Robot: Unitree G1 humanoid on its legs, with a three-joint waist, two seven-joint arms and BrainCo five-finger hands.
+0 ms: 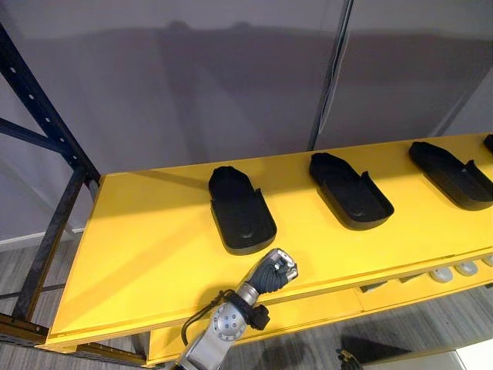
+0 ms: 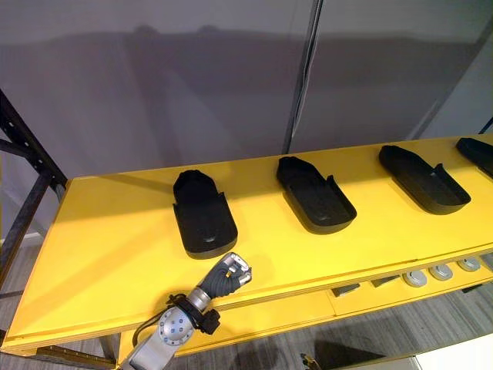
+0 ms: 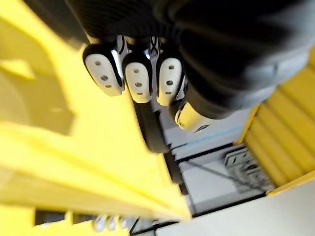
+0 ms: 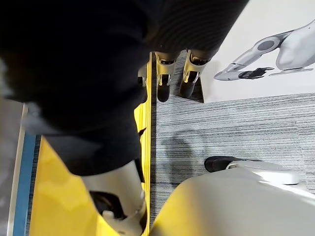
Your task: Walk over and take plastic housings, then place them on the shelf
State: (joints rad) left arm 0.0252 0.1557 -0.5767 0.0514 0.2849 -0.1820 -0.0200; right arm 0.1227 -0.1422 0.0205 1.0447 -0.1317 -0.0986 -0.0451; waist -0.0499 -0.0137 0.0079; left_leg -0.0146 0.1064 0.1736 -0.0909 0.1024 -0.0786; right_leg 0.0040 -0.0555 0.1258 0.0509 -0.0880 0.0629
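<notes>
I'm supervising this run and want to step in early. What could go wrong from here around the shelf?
The left hand sits at the front edge of the yellow shelf, just short of the leftmost housing. A careless swing could shove that housing askew. The right hand hangs beside a yellow edge and could catch on it.

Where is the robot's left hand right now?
In the left eye view, the left hand is low and near the middle, over the front edge of the yellow shelf, just in front of the leftmost black plastic housing.
</notes>
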